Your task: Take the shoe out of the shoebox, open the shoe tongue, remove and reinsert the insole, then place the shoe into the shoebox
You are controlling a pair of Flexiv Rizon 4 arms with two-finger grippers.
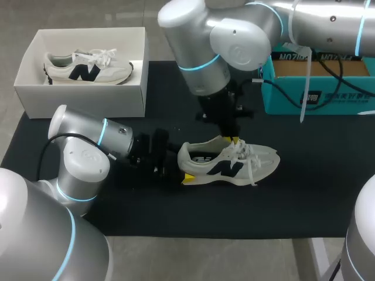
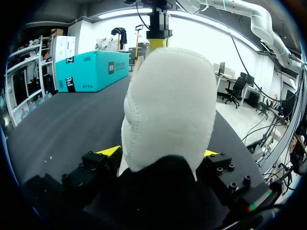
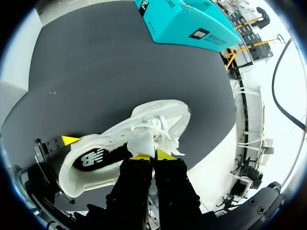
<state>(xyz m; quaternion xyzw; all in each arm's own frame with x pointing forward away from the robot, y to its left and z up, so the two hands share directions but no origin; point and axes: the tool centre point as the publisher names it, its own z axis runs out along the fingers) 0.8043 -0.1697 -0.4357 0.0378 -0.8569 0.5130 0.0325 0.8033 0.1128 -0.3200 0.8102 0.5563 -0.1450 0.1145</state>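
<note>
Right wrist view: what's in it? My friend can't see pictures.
The right gripper pinches the white fabric tongue of a white lace-up sneaker, pinching it between its yellow tips. The sneaker rests on the black table mat. A teal cardboard box sits farther ahead, past the shoe.

L gripper (image 2: pixel 159 153) tips mostly behind shoe (image 2: pixel 168 105)

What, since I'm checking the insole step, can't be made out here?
- Front of the insole: the tongue and laces cover it in the right wrist view, the shoe's upper and laces in the head view.
- Toe of the shoe: in the left wrist view the heel, held by the left gripper, blocks it.
</note>
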